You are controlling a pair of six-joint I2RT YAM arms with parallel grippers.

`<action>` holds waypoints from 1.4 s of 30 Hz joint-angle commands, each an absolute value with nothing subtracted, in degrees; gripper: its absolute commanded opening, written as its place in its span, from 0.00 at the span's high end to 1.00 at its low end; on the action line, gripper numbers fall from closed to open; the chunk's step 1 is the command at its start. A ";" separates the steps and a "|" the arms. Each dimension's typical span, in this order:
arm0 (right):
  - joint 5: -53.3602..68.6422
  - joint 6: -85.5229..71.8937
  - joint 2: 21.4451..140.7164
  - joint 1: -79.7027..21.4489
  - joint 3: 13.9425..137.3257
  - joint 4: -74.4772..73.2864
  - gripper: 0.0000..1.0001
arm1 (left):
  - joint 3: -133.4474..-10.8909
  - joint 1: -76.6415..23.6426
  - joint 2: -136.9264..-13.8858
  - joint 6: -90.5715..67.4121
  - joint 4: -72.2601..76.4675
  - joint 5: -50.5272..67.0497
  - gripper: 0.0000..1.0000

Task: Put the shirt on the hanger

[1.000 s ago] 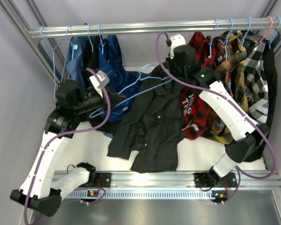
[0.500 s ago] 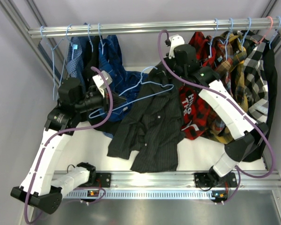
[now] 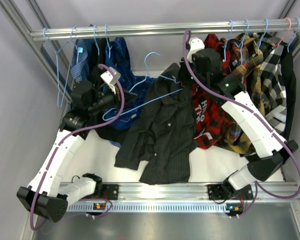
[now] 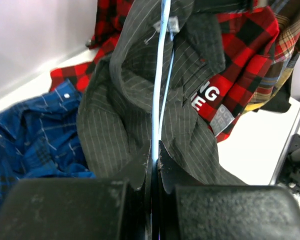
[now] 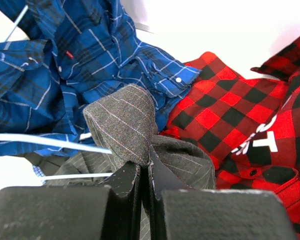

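Observation:
The shirt (image 3: 162, 130) is dark charcoal with pinstripes; its body lies on the white table while its collar end is lifted toward the rail. The light-blue wire hanger (image 3: 140, 105) slants across its upper part, hook upward. My left gripper (image 3: 111, 104) is shut on the hanger's left end; in the left wrist view the hanger (image 4: 157, 100) runs out from between the closed left gripper (image 4: 155, 150) into the shirt (image 4: 120, 115). My right gripper (image 3: 181, 76) is shut on a fold of the shirt near the collar. The right wrist view shows the shirt (image 5: 125, 125) pinched by my right gripper (image 5: 145, 165), with the hanger (image 5: 50, 141) just left.
A metal rail (image 3: 155, 29) crosses the back. Blue checked shirts (image 3: 117, 65) and bare hangers (image 3: 60, 65) hang at its left. A red plaid shirt (image 3: 210, 115) lies beside the dark one, and several patterned shirts (image 3: 260, 65) hang at the right.
The left arm has risen toward the rail, and the right arm has moved right. The hanger's hook has come up and moved slightly left, and the shirt's collar end has stayed at about the same height.

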State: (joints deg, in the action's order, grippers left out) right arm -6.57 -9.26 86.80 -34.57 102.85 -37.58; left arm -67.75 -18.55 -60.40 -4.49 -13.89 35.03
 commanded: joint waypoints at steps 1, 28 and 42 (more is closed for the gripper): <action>-4.05 -10.28 85.34 -34.19 107.13 -34.72 1.00 | -66.89 -18.63 -60.38 -8.08 -7.73 33.57 1.00; 19.26 -19.95 88.87 -35.86 111.21 -30.15 1.00 | -53.01 -24.78 -64.52 -7.38 36.10 29.63 1.00; 0.18 -11.26 81.74 -35.86 102.65 -30.94 1.00 | -44.92 -24.79 -60.65 -5.45 45.52 26.02 1.00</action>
State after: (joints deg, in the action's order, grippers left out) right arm 5.98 -15.05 85.23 -35.44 102.35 -31.44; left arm -44.97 -24.86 -64.71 -6.15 32.91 29.71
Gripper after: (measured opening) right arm 0.006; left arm 0.036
